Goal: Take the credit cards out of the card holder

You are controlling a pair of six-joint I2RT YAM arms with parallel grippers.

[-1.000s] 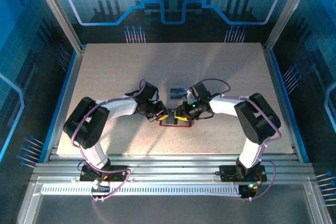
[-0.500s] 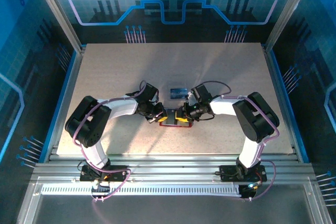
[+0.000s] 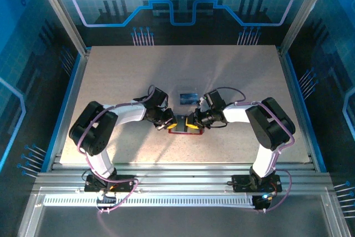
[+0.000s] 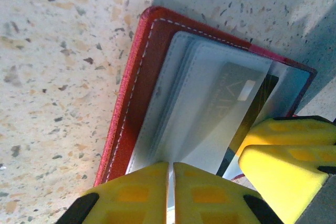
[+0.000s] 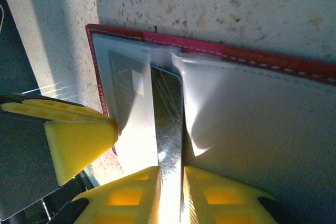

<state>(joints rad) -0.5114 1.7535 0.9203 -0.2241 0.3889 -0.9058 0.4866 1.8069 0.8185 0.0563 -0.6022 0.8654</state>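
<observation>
while the speckled stone-look table [image 3: 111, 81] looks just as it did a second ago, the two arms have drawn closer together at its middle, the right one sinking lower over the work. between them the flat red bifold card holder [image 4: 134, 103] lies open on the table, grey pockets up, slightly near of centre. the left gripper [image 4: 170, 179] is clenched on the edge of one grey pocket sheet, pinning the holder in place. the right gripper [image 5: 170, 192] has narrowed over the last second and is now closing on the edge of the pale thin card with a dark band [image 4: 231, 87], which sits mostly inside its pocket (a small chip shows through the sleeve). just far of the holder, apart from it, the blue rectangular card [image 3: 189, 97] lies flat on the table, unmoved. by my reading, one card is already out and the second is just about to be gripped. what remains then is a steady pull back along the right fingers. if the left grip slackens, the whole holder may slide along with the card.
</observation>
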